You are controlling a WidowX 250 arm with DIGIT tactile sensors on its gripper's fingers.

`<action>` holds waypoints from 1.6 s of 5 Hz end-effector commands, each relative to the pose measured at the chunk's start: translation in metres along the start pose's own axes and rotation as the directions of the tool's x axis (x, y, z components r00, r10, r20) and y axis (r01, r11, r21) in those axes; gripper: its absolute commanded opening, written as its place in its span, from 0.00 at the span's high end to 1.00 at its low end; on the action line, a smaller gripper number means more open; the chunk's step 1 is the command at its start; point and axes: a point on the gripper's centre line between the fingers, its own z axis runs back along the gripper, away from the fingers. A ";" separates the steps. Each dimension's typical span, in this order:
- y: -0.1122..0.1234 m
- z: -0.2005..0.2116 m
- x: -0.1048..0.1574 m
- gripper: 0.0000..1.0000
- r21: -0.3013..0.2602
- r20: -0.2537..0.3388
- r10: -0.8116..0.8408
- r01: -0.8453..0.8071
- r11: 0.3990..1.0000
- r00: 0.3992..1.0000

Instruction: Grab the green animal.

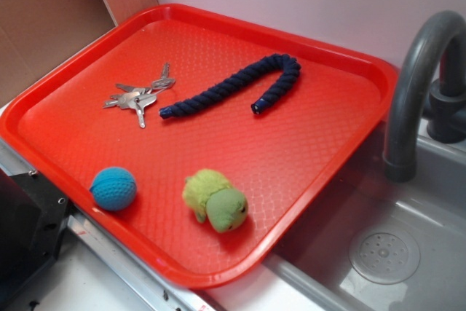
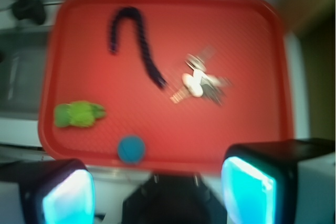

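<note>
Lying on the red plastic tray [image 1: 306,180], the small fuzzy lime-green plush animal with its smoother olive head [image 2: 79,114] sits nearer the fixed camera and to the right of the gripper [image 2: 157,187], well apart from it. Jaws stand wide and hold nothing. Assessment: the toy looks light, soft and compressible; a pinch across the fuzzy body should hold. The blue crocheted ball [image 2: 131,149] lies nearer the gripper.
</note>
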 end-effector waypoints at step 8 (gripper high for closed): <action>-0.091 -0.122 0.002 0.00 -0.123 -0.118 -0.975 0.972 0.203 0.188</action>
